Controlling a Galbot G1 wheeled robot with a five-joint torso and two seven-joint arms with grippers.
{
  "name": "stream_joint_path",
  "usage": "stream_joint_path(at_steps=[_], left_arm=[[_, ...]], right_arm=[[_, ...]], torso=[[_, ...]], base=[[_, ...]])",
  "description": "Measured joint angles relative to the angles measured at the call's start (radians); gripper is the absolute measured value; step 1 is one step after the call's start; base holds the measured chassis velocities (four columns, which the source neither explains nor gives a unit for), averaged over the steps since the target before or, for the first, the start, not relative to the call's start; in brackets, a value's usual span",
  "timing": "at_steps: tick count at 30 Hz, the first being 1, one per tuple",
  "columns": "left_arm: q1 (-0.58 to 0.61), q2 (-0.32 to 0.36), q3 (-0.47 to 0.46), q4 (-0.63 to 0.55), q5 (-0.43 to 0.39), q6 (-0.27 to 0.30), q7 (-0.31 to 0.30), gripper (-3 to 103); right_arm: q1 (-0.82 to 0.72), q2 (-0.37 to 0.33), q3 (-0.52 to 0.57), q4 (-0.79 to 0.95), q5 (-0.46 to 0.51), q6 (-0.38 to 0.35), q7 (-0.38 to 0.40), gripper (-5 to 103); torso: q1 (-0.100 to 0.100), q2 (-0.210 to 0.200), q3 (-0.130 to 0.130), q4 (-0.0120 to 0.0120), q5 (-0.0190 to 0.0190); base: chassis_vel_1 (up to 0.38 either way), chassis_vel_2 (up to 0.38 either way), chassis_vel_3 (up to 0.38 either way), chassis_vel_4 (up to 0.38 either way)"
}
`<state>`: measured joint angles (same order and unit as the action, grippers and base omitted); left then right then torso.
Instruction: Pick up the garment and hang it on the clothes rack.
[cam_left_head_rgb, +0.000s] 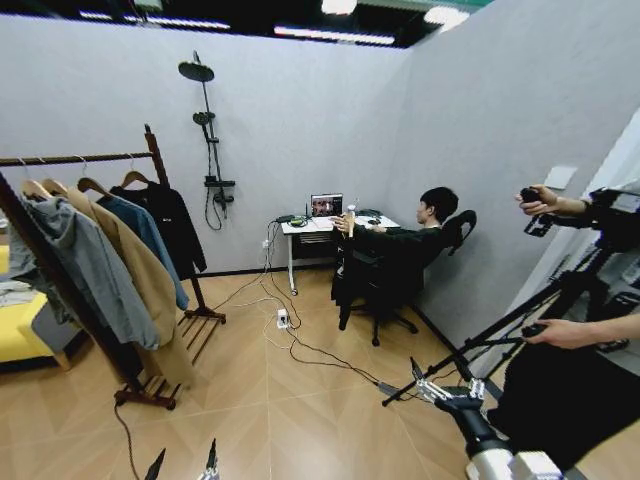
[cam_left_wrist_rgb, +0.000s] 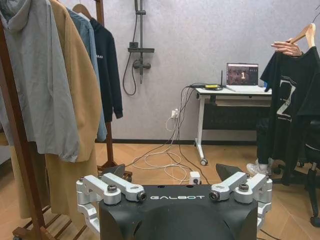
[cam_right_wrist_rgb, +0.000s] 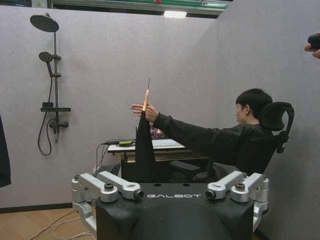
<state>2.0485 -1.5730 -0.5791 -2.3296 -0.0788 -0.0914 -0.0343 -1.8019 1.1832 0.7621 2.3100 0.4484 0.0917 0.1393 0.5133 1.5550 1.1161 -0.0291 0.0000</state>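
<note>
Your garment (cam_left_wrist_rgb: 287, 100) hangs upright from a seated person's hand (cam_right_wrist_rgb: 141, 109), ahead and well apart from both wide-open pincers, right pincer (cam_left_head_rgb: 432, 385) nearer, left pincer (cam_left_head_rgb: 183, 462) low.

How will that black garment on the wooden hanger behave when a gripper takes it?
Probably floppy: the garment hangs in loose folds below the hanger a person's hand holds up. Likely light, held out at arm's length. It may swing or slide off; grabbing the rigid hanger looks safer.
</note>
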Motion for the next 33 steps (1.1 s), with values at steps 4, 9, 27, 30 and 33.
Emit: stream_joint_path(at_steps=[4, 9, 27, 30, 33], left_arm=[[0.000, 0.000, 0.000, 0.000, 0.000, 0.000, 0.000, 100], [0.000, 0.000, 0.000, 0.000, 0.000, 0.000, 0.000, 100], [0.000, 0.000, 0.000, 0.000, 0.000, 0.000, 0.000, 100], [0.000, 0.000, 0.000, 0.000, 0.000, 0.000, 0.000, 100], [0.000, 0.000, 0.000, 0.000, 0.000, 0.000, 0.000, 100]], right_arm=[[-0.003, -0.008, 0.004, 0.000, 0.005, 0.000, 0.000, 100], [0.007, -0.017, 0.008, -0.005, 0.011, -0.001, 0.003, 100], [0.038, -0.012, 0.003, -0.010, 0.024, -0.012, 0.000, 100], [0.061, -0.022, -0.002, -0.009, 0.030, -0.027, 0.002, 100], [0.079, -0.031, -0.006, -0.010, 0.033, -0.033, 0.002, 100]], torso=[[0.000, 0.000, 0.000, 0.0000, 0.0000], [0.000, 0.000, 0.000, 0.0000, 0.0000], [0.000, 0.000, 0.000, 0.0000, 0.0000], [0.000, 0.000, 0.000, 0.0000, 0.0000], [0.000, 0.000, 0.000, 0.0000, 0.0000]], base=[[0.000, 0.000, 0.000, 0.000], [0.000, 0.000, 0.000, 0.000], [0.000, 0.000, 0.000, 0.000], [0.000, 0.000, 0.000, 0.000], [0.000, 0.000, 0.000, 0.000]])
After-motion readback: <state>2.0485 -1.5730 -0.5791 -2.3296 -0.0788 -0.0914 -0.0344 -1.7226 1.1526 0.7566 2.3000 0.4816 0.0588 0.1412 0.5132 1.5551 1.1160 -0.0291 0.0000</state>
